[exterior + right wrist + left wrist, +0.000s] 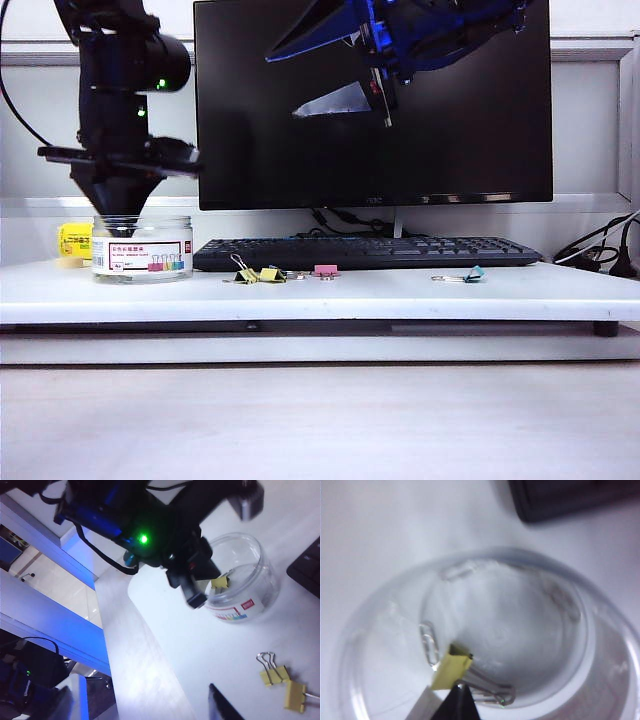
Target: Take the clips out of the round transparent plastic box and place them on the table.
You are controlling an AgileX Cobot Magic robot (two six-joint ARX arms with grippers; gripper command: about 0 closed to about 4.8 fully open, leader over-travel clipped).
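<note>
Risk 1: the yellow clip (451,669) could slip back into the box (485,630). In the left wrist view it looks pinched only by 1 corner, at about 6 o'clock of the box floor, so a jolt on the way up might shake it loose.
Risk 2: the clip's wire handle could snag the box wall and drag or tip the box, since the lift has to clear the rim.
Risk 3: the right arm hangs high over the desk; if both arms head for the same drop spot they could crowd each other.
Left gripper (200,587): closed tight on that yellow clip, reaching down into the box mouth. In the exterior view only its dark housing (118,185) shows above the box rim.
Right gripper (380,100): jaws wide apart, holding and touching nothing, raised in front of the monitor (372,100).
Box (141,247): upright on the table (400,295), at the far 9 o'clock end of the keyboard (370,253). Silver paper clips inside can be made out too.
Clips out: 2 yellow clips (258,273) lie on the table in front of the keyboard, a pink clip (325,271) just at their 3 o'clock, a blue clip (470,274) further along the same way.
Progress: judged well along; the gripped clip is not the last.
</note>
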